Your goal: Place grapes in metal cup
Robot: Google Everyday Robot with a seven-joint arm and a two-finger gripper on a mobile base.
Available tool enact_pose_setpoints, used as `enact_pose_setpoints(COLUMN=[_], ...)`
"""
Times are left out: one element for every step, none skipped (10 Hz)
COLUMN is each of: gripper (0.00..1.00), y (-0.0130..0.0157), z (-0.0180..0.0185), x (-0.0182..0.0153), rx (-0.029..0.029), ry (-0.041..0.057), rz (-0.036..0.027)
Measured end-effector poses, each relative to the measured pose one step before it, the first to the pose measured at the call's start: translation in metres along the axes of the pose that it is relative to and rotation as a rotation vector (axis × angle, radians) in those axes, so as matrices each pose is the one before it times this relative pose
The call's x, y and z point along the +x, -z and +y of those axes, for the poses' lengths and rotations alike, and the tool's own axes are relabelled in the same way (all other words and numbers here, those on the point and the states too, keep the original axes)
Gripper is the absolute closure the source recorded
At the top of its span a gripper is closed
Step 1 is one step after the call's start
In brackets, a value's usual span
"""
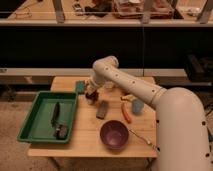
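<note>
A grey-brown rectangular block lies on the wooden table [85, 137], left of centre. My gripper [91, 95] hangs low over the table just behind and to the left of it, beside the green sponge. Whether it touches anything there is hidden by its dark tip. A small grey round object that looks like the metal cup [61, 131] sits in the near right corner of the green tray [35, 125], well to the left of the gripper.
A purple bowl [114, 134] stands near the front edge with a spoon [142, 139] to its right. An orange carrot [125, 112] and a light blue cup [137, 106] lie right of the grey-brown block. A green sponge [80, 87] is at the back. A dark long item [54, 113] rests in the tray.
</note>
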Motion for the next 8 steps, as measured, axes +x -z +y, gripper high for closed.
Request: enact_pose_setpoints(gripper=[0.69,0.57,0.48,0.38,0.27,0.23,0.20,0.20], y=[-0.00076,-0.00074,-0.00016,-0.00049,-0.00115,-0.00029,-0.00048,-0.00036], z=[-0.00102,-0.00202,-0.00126,-0.00037,-0.00095,-0.00021,-0.00001,-0.00087], x=[0.00107,0.00202,0.00121,0.00020,0.00006,-0.00059,-0.00072,-0.00011], rx=[0.00413,0.00097,-0.00401,-0.00887,-0.00849,-0.00694,-0.00903,0.00138], ry=[-0.00297,0.00038,0.00001,0.00340,0.00241,0.00120,0.00163,0.00077], rz=[-0.00134,-0.00473,-0.00905,-0.01522,-0.01524,-0.01237,-0.02084,-0.00203])
